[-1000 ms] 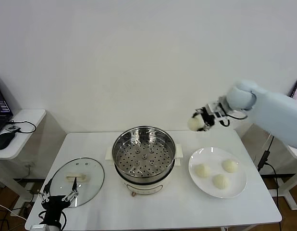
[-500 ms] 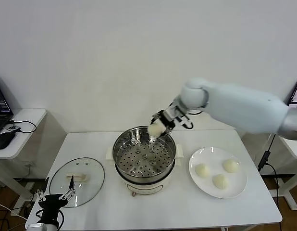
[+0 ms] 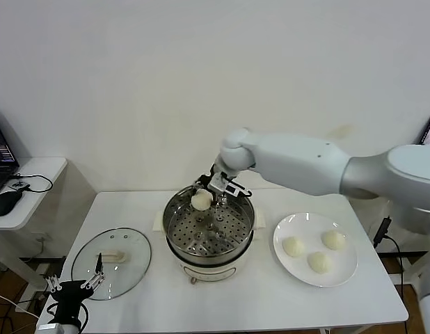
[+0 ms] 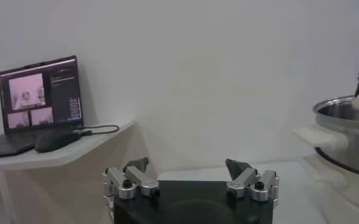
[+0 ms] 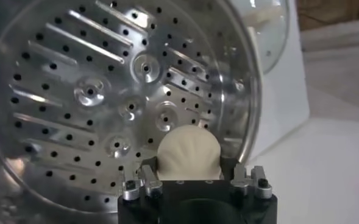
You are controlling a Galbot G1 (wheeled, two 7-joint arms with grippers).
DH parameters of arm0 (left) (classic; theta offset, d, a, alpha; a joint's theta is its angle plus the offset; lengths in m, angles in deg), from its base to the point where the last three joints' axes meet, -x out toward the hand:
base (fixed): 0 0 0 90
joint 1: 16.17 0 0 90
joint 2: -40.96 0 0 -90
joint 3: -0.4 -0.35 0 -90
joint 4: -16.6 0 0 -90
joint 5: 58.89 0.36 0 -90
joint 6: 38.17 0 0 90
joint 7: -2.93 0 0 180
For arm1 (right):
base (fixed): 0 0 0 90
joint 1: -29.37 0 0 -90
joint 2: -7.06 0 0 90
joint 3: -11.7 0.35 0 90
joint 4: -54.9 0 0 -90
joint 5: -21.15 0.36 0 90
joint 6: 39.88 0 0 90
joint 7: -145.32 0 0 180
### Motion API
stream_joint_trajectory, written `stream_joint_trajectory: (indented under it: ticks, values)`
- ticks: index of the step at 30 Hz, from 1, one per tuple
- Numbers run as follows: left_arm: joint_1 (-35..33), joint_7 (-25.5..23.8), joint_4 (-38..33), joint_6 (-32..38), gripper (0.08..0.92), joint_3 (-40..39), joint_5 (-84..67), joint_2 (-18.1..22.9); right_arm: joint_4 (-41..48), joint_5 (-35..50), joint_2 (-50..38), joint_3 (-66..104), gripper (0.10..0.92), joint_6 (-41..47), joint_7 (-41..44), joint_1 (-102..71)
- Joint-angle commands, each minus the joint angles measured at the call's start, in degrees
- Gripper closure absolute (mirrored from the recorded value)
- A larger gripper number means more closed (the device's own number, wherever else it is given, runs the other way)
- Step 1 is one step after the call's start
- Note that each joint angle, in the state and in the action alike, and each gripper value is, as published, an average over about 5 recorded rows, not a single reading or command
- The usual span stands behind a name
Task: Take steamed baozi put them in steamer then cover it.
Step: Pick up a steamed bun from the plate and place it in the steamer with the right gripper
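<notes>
My right gripper (image 3: pixel 203 197) (image 5: pixel 189 164) is shut on one steamed baozi (image 3: pixel 201 201) (image 5: pixel 189 152), a cream-white bun held over the back part of the steamer (image 3: pixel 209 229). The steamer's perforated tray (image 5: pixel 106 91) lies right below the bun in the right wrist view. Three more baozi (image 3: pixel 293 246) (image 3: pixel 332 239) (image 3: pixel 318 261) rest on the white plate (image 3: pixel 344 275) to the steamer's right. The glass cover (image 3: pixel 110 262) with its cream handle lies flat on the table at the left. My left gripper (image 3: pixel 74 286) (image 4: pixel 189 173) hangs open at the table's front left corner, just in front of the cover.
A side table (image 3: pixel 27 195) with a mouse and laptop (image 4: pixel 39 103) stands at the far left. The white wall is close behind the work table. The steamer's white base (image 3: pixel 201 271) sits mid-table.
My right arm has swung left from above the plate to over the steamer, carrying the bun down toward the tray. My left gripper has slid slightly toward the front left.
</notes>
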State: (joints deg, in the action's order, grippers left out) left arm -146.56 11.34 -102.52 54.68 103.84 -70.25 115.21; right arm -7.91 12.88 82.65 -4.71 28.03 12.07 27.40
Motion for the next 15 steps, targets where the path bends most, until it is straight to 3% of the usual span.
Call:
stream_joint_trajectory:
  ticks: [1,9,15]
  values:
    - [0.28,0.01,0.24,0.00,0.177,-0.04,-0.01,-0.11,4.71,-6.20,3.21,-0.61,0.389,-4.53,-0.70,-2.18]
    - [0.56,0.00,0.18,-0.02,0.177,-0.22,0.21,-0.08,4.94,-6.74,2.64,-0.29,0.381,-4.87,-0.85,-2.26]
    - [0.51,0.04,-0.10,-0.09,0.177,-0.29,0.37,0.10,3.65,-5.23,1.95,-0.19,0.256,-4.82,-0.98,-1.06]
